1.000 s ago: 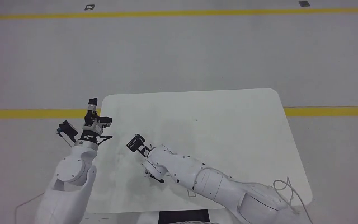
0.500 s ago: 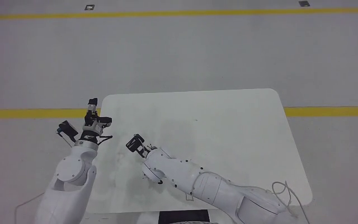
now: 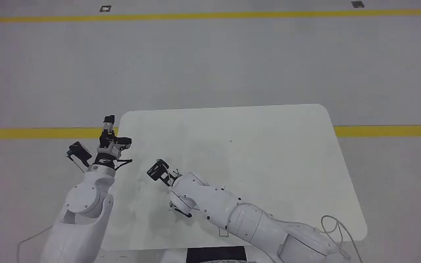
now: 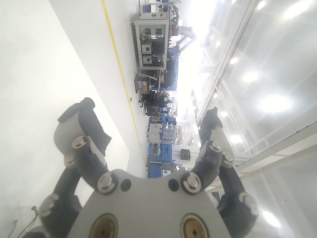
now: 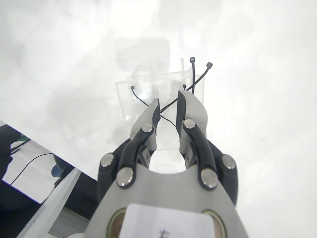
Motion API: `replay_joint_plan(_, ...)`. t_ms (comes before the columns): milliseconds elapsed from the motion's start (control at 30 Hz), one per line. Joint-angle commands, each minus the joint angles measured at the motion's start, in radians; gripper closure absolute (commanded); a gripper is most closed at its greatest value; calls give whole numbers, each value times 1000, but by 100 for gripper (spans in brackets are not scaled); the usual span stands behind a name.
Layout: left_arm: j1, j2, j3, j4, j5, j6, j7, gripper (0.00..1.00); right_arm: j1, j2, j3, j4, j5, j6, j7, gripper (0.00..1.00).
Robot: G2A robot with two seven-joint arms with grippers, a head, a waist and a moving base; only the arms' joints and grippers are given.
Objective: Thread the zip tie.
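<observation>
Several black zip ties (image 5: 192,73) lie crossed in a small clear container (image 5: 138,95) on the white table (image 3: 263,144). My right gripper (image 5: 168,97) points down into that container, open by a narrow gap, and two of the ties cross between its fingers (image 5: 182,110). The right arm (image 3: 217,207) lies over the table's near part. My left gripper (image 4: 148,106) is held up beside the table's left edge, wide open with nothing in it; it also shows as the left gripper (image 3: 113,135) from above.
The table's near edge (image 5: 37,134) runs close behind the container, with floor and a cable below it. A yellow floor line (image 3: 39,133) passes the table's left side. The table's far and right parts are bare.
The right arm has shifted slightly to the left over the container. The left arm has not moved.
</observation>
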Motion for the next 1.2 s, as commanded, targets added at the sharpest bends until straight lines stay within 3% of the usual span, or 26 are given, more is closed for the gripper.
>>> replay_joint_plan(0, 0, 0, 0, 0, 0, 0, 0, 0, -7, 0, 3, -10, -25, 16, 9, 84)
replay_joint_plan(167, 0, 0, 0, 0, 0, 0, 0, 0, -24, 2, 18, -28, -58, 28, 25, 80)
replay_joint_plan(600, 0, 0, 0, 0, 0, 0, 0, 0, -55, 1, 70, -38, -64, -11, 30, 80)
replay_joint_plan(900, 0, 0, 0, 0, 0, 0, 0, 0, -48, -19, 85, 12, -12, -49, 4, 80)
replay_joint_plan(1167, 0, 0, 0, 0, 0, 0, 0, 0, -28, -44, 93, 75, 20, -24, -10, 84)
